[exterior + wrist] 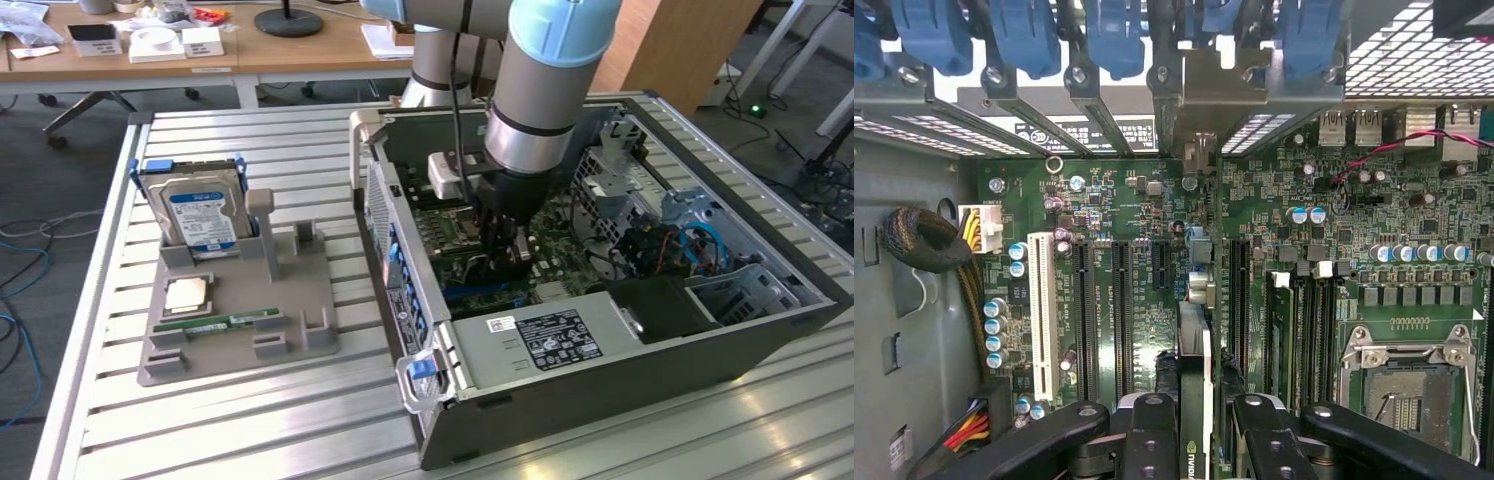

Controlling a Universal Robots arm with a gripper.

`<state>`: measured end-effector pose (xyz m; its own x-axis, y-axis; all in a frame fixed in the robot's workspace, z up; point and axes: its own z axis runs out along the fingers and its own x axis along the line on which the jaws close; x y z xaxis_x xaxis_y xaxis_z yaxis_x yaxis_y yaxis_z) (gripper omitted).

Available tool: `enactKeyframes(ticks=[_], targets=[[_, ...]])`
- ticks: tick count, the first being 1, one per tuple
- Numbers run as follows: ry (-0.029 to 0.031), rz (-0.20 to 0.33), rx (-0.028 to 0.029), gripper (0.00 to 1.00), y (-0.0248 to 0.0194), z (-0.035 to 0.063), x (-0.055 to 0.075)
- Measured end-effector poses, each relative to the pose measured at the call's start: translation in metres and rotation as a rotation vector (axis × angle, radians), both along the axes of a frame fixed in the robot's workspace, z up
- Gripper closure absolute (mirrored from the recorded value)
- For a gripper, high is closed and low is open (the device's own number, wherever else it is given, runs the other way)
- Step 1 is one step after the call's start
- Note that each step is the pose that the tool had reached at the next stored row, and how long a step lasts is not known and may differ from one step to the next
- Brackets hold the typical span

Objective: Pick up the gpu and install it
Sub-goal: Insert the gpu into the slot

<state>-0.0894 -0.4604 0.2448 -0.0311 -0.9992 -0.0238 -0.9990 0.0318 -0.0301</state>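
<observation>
Inside an open computer case (627, 385), the claw (1204, 425) is closed on the gpu (1194, 350), held on edge among the green motherboard's (1144, 205) black expansion slots. The card's lettering looks like NVIDIA. The power supply label (550, 338) is unreadable.

Inside case (627, 395): gpu (1195, 375) in pincer (1204, 425), over motherboard (1134, 205); hard drive (200, 215) at exterior view's left.
</observation>
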Motion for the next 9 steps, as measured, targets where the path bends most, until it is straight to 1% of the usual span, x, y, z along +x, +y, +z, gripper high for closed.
enactKeyframes(ticks=[9], targets=[[-0.0053, 0.002, 0.0, 0.74, 0.0, 0.0, -0.0024]])
